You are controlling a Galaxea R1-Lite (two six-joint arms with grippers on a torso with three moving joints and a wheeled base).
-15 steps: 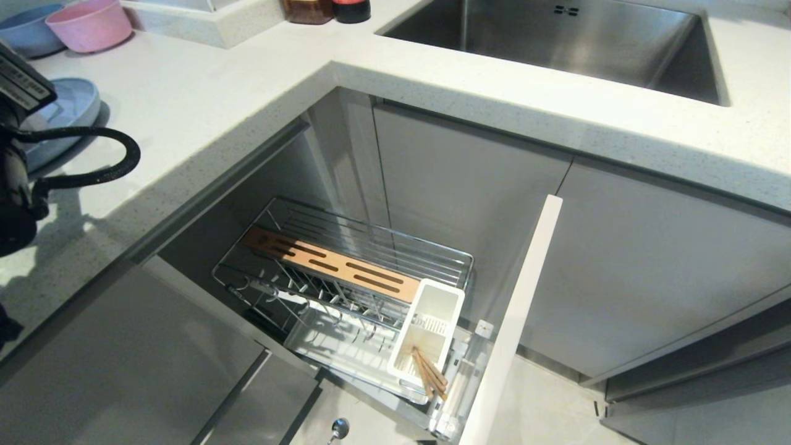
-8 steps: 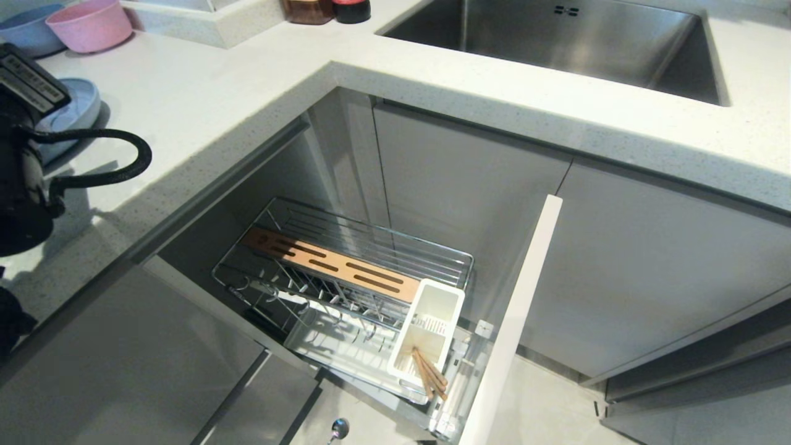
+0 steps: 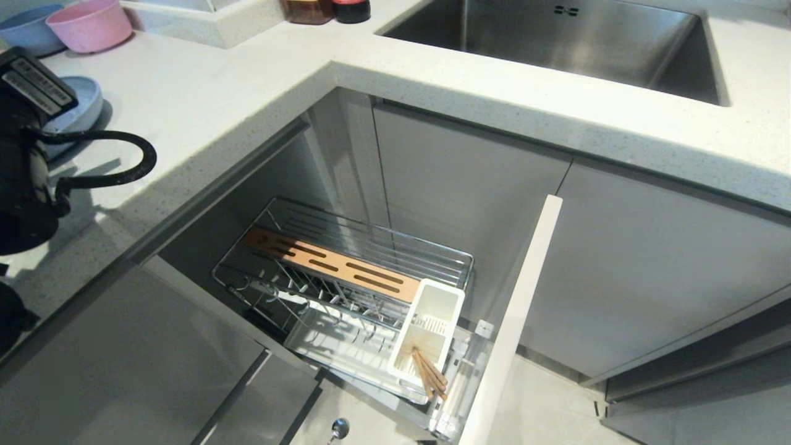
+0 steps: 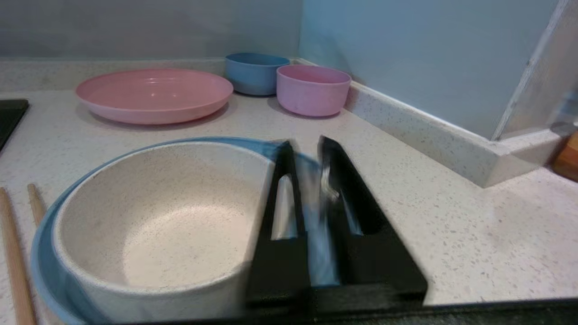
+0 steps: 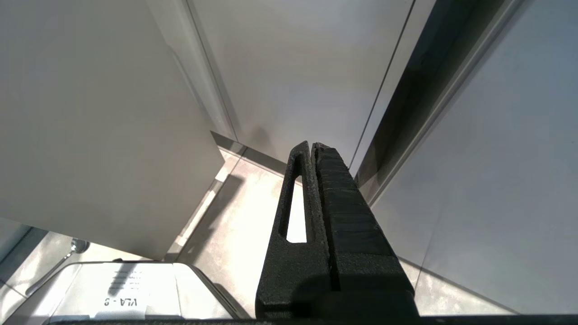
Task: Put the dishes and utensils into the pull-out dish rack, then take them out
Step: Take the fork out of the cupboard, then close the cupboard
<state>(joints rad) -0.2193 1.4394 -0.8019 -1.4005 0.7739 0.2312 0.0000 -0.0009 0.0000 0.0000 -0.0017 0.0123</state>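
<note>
The cream-white bowl [image 4: 158, 212] sits in the light-blue plate [image 4: 204, 141] on the counter at the far left [image 3: 86, 105]. My left gripper [image 4: 305, 144] hangs low over the plate's rim, right beside the bowl, its fingers open by a narrow gap with something silver and the plate showing through. Two wooden chopsticks [image 4: 13, 262] lie on the counter next to the plate. More chopsticks [image 3: 429, 374] stand in the white caddy [image 3: 432, 309] of the pulled-out dish rack [image 3: 346, 244]. What looks like the silver spoon [image 3: 338, 426] lies on the floor. My right gripper [image 5: 311, 144] is parked low, shut and empty.
A pink plate [image 4: 153, 92], a small blue bowl [image 4: 255, 72] and a small pink bowl [image 4: 311, 88] stand behind the blue plate. The rack's pale front panel [image 3: 519, 296] juts out towards me. The steel sink [image 3: 556, 37] is at the back right.
In the head view my left arm has shifted to the right over the counter, covering more of the blue plate. The rack and its chopsticks have not moved.
</note>
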